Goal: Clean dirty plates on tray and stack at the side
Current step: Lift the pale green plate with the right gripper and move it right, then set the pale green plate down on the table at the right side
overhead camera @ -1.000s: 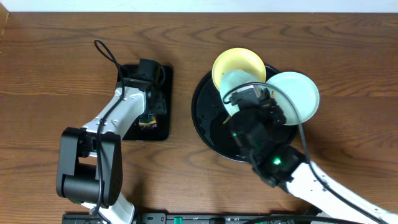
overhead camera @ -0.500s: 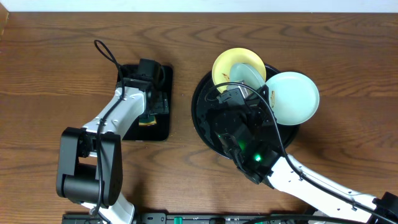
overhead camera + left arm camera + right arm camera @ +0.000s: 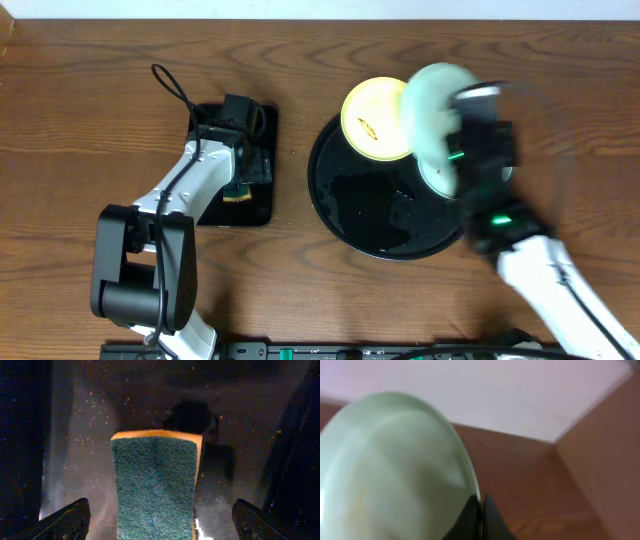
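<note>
The round black tray (image 3: 372, 212) holds a pale yellow plate (image 3: 373, 119) with a brown smear near its middle. My right gripper (image 3: 481, 506) is shut on the rim of a mint-white plate (image 3: 395, 465). It holds that plate tilted and blurred above the tray's right side (image 3: 432, 105). A second mint-white plate (image 3: 436, 176) shows only as a sliver under the right arm. My left gripper (image 3: 160, 522) is open, with a finger on each side of the green-and-yellow sponge (image 3: 155, 485) and apart from it.
The sponge lies in a small rectangular black tray (image 3: 262, 140) left of the round tray, under the left arm (image 3: 190, 190). A black cable loops at the back left (image 3: 170, 85). Bare wooden tabletop (image 3: 580, 130) lies right of the round tray.
My right arm has swung from the tray's middle to the right, lifting the mint-white plate off the yellow plate. The yellow plate now shows almost whole. The left arm has not moved.
</note>
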`<state>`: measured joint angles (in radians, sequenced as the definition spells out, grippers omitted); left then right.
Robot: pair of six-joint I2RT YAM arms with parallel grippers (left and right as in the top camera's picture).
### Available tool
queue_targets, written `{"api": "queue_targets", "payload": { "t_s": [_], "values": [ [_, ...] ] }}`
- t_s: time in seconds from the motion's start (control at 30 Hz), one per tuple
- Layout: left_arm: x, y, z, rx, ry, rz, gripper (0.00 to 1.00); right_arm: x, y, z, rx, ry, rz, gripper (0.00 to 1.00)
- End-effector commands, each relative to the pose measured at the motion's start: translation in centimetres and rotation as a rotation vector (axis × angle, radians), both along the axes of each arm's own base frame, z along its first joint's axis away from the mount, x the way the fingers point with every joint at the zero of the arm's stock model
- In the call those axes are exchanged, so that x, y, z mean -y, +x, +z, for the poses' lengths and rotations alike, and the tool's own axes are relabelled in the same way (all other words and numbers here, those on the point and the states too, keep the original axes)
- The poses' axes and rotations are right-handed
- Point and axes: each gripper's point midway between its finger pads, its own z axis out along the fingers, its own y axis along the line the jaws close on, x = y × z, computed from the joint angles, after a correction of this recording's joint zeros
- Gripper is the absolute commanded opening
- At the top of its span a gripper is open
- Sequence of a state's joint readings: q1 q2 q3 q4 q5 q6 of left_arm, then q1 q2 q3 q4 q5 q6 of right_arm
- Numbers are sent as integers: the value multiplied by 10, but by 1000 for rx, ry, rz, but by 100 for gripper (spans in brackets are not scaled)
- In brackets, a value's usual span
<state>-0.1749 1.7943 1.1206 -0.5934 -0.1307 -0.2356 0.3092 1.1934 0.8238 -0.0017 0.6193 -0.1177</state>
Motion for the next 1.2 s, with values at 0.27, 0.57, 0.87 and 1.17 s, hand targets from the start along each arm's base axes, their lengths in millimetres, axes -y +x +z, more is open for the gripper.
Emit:
{"api": "queue_targets", "payload": {
  "t_s": [0.27,0.57,0.87,1.17],
  "values": [
    [-2,-2,-3,-9,11,2,91,231,-6,-60,62,511,-432,1],
    [-2,-2,-3,-9,11,2,91,288,-14,-158,-65,557,-578,45],
    [-2,-2,-3,-9,11,2,91,204,26,-108,-415,601,-171,63],
    [-2,-2,-3,-9,11,2,91,125,19,-118,-627,627,-26,34]
  ]
}}
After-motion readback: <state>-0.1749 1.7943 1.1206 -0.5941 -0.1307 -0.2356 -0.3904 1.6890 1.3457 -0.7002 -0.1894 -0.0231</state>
